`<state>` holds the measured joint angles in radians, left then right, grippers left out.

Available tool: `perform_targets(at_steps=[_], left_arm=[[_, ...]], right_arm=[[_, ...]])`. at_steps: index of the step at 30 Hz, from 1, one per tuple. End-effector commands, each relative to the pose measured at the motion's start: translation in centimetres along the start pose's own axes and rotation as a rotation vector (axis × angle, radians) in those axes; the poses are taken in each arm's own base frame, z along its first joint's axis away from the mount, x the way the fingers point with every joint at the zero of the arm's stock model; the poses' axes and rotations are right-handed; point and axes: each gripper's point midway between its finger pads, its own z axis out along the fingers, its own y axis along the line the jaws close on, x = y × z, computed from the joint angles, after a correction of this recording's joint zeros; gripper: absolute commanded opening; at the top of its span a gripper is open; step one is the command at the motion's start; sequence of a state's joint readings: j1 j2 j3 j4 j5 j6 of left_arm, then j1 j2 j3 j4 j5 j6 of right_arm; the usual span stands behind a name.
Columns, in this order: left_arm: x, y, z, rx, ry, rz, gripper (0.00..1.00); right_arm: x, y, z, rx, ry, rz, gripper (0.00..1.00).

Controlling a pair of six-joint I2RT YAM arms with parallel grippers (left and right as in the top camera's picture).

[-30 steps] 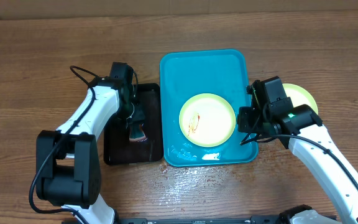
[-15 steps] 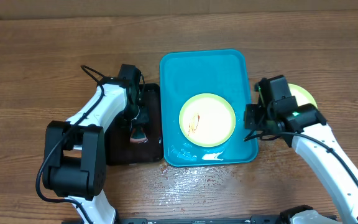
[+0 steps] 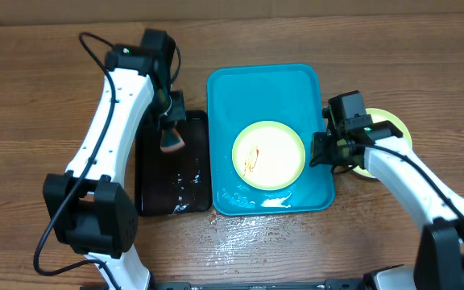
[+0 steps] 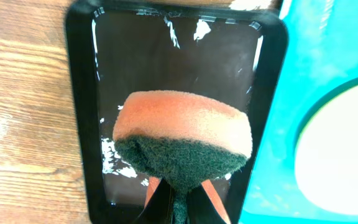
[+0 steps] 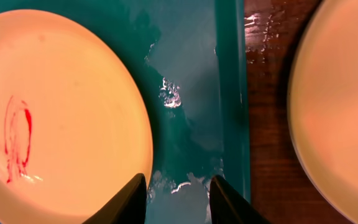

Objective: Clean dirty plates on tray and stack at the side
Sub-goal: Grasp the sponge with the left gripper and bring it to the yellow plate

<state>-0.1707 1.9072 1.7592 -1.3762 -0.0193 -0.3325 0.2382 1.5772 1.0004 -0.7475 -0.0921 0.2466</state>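
- Black tray (image 3: 173, 173): left of centre, wet film inside.
- Left tool (image 3: 170, 129): over the black tray's upper end, pinching a sponge (image 4: 182, 134) with an orange top and a dark green scouring face.
- Turquoise tray (image 3: 264, 89): centre of frame, on the table (image 3: 39, 80).
- Smeared plate (image 3: 268, 155): yellow-green, in the turquoise tray's lower half, with a red streak.
- Right tool (image 5: 178, 202): spread and empty, over the turquoise tray's right edge beside the smeared plate.
- Second plate (image 5: 340, 106): on the table, right of the turquoise tray.

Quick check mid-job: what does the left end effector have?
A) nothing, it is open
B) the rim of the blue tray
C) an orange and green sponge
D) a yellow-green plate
C: in the left wrist view the left end effector is shut on the sponge, holding it over the black tray.
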Motion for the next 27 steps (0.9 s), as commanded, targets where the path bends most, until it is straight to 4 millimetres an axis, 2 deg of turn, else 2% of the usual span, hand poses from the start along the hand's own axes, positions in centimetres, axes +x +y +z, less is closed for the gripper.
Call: perform_targets(at_steps=[1,5,10,14,16,18,23,27], left_arm=[[-1.5,-0.7,-3.8,0.028,-0.09,0.051,0.04],[-1.7,-1.7,-5.3,0.086,-0.109,0.08,0.04],[-1.9,-2.0,-5.6,0.105,-0.118,0.083,0.04],[-1.7,-2.3,-5.6,0.115,-0.111,0.097,0.04],[-1.6,-2.9,-5.7,0.141,-0.107,0.115,0.04],[-1.5,-4.1,-5.9,0.192,-0.109,0.128,0.04],[-1.5,-8.7,-6.3,0.298,-0.15,0.208,0.04],[-0.6,-13.1,-5.0,0.324,-0.165,0.281,0.04]], right_arm=[[-0.2,0.8,1.8,-0.038,0.036,-0.017,0.35],[0.8,1.9,3.6,-0.106,0.107,-0.012,0.34],[1.7,3.0,5.4,-0.134,0.152,-0.03,0.28],[2.5,3.3,6.1,-0.089,0.164,-0.068,0.14],[2.5,3.1,6.2,-0.059,0.156,-0.075,0.11],[2.4,2.8,6.2,-0.037,0.15,-0.079,0.1],[2.5,2.7,6.2,-0.033,0.154,-0.078,0.1],[2.5,2.7,6.2,-0.033,0.155,-0.078,0.1]])
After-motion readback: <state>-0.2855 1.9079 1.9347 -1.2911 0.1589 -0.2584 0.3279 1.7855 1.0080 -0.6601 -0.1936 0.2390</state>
